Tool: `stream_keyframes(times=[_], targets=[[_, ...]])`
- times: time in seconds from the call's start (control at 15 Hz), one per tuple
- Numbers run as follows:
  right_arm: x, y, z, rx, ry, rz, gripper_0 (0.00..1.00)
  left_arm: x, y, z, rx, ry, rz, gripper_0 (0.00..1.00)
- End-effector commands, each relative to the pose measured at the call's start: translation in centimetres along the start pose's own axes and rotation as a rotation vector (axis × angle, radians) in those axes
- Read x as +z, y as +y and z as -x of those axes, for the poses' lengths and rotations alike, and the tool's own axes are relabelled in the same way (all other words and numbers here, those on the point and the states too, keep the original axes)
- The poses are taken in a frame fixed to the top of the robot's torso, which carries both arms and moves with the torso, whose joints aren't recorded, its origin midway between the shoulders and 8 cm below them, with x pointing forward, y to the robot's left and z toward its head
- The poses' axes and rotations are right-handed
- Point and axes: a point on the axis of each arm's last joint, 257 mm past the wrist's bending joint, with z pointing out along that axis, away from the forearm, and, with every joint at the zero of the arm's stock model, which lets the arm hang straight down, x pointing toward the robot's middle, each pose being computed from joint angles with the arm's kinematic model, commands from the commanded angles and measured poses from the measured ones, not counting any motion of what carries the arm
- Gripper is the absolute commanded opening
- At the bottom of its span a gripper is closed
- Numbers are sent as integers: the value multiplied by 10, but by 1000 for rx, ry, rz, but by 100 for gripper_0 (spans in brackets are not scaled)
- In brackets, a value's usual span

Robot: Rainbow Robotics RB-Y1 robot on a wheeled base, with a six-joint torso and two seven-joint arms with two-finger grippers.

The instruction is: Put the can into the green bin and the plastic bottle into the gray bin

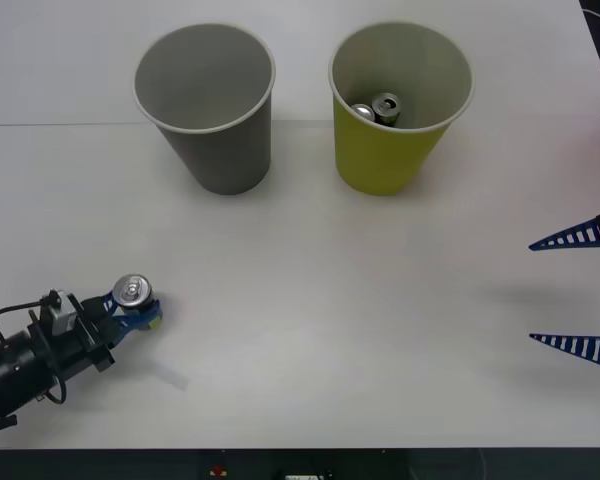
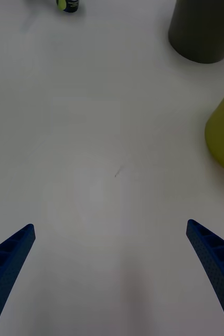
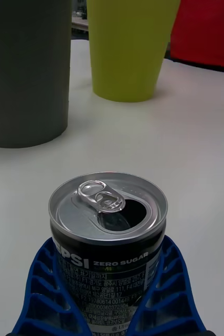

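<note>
white table (image 1: 310, 300), red panel (image 3: 209, 29) behind.

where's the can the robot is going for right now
The can stands upright at the table's near left in the front view, between the left gripper's fingers, well short of the gray bin.

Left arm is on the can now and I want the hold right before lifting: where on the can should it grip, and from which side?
Grip the can around its side wall, coming in level from the robot's side. It stands upright with the opened top up, so the round wall gives two opposing faces. The left gripper already hugs it this way, fingers wrapped on both sides. The right gripper waits open.
</note>
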Motion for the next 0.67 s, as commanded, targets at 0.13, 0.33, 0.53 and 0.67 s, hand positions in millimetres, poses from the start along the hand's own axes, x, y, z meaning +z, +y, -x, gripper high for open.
stream_keyframes(times=[0.13,0.33,0.53,0.67], targets=[[0,0,0,0,0,0,100,-3,7,12,42,38,-59,0],[0,0,0,0,0,0,100,-11,6,32,49,95,-126,0],[0,0,0,0,0,0,100,-13,2,47,10,167,-169,0],[0,0,0,0,0,0,100,-8,-2,63,-5,185,-191,0]])
